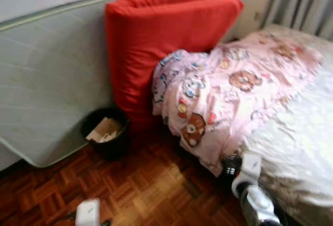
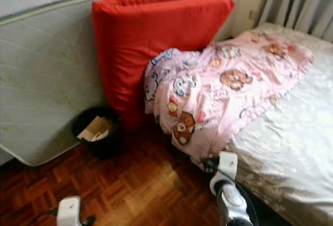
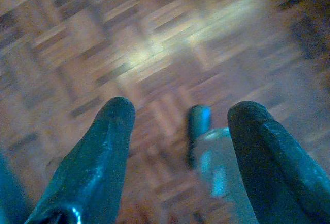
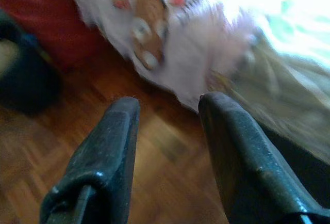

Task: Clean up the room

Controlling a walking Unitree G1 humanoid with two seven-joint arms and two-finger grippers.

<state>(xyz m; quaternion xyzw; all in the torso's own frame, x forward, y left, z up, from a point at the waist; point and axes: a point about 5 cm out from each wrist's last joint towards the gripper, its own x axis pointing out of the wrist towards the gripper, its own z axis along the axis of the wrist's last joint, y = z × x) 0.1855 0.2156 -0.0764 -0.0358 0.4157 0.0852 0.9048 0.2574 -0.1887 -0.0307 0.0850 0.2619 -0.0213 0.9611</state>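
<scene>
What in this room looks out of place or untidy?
The pink patterned blanket lies crumpled at the bed's edge and hangs toward the wooden floor. A mattress and red cushions lean against the wall instead of lying flat. The black bin holds cardboard scraps.

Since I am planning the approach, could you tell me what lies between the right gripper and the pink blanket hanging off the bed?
Only bare parquet floor separates the open right gripper from the pink blanket, as the right wrist view shows.
</scene>
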